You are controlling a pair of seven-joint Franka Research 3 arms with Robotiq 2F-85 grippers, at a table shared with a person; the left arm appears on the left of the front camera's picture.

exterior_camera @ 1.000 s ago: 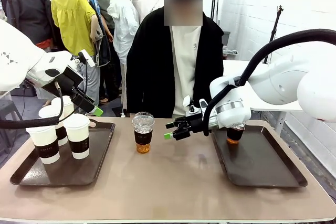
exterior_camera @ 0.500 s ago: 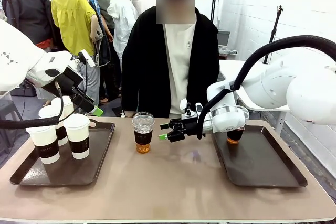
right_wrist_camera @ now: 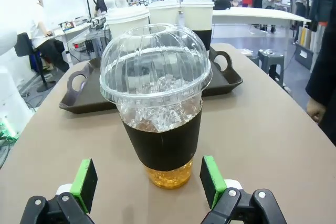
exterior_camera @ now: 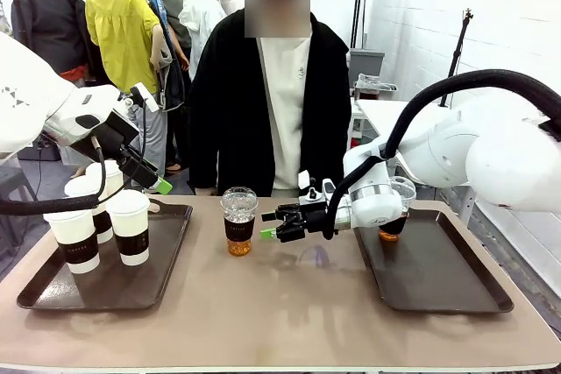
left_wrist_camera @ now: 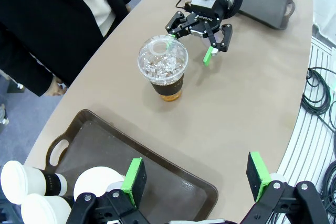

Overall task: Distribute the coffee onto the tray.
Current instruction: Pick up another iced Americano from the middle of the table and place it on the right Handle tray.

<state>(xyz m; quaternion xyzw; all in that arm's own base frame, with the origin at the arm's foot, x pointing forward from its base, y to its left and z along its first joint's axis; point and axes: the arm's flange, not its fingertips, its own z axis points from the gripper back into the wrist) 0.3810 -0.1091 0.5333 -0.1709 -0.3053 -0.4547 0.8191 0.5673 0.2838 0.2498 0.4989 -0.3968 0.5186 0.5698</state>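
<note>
The counter (exterior_camera: 289,308) carries two dark trays. The left tray (exterior_camera: 162,269) holds four white paper cups (exterior_camera: 130,225) with black sleeves. The right tray (exterior_camera: 443,282) holds one dome-lidded amber cup (exterior_camera: 394,223), partly behind my right arm. Another dome-lidded cup (exterior_camera: 238,221) stands on the bare counter between the trays. My right tool (exterior_camera: 270,233) lies level just beside it, jaws wide apart, gripping nothing. My left tool (left_wrist_camera: 195,176) hangs over the left tray's inner edge, wide open and empty.
</note>
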